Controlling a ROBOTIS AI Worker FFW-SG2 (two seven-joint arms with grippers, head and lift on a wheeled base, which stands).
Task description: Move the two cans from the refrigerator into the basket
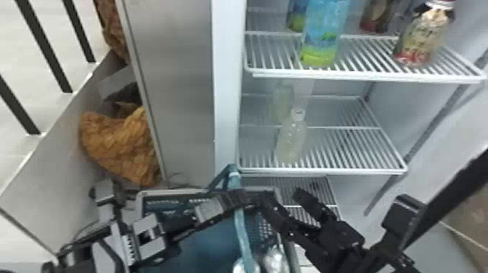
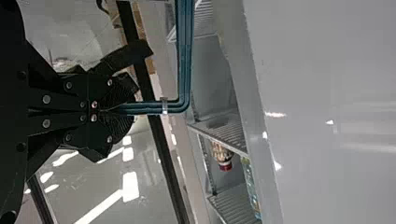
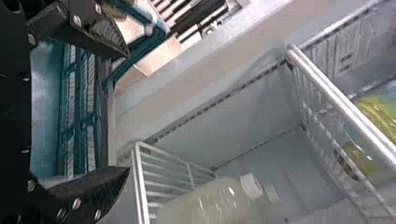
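Clamps the blue-green plastic handle (image 2: 185,56) between the fingers of the black left gripper (image 2: 123,109); holds the black right gripper (image 3: 129,112) wide open near the teal lattice-sided basket (image 1: 170,192). Has, seemingly, silvery metal cans (image 1: 275,260) low inside. Could spill through handle slip or right-gripper snag.

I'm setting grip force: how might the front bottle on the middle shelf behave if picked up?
Standing tall and narrow, the bottle could tip if nudged on the wire shelf. Its shiny wall may slip, and its translucent body looks like plastic that might give when squeezed.
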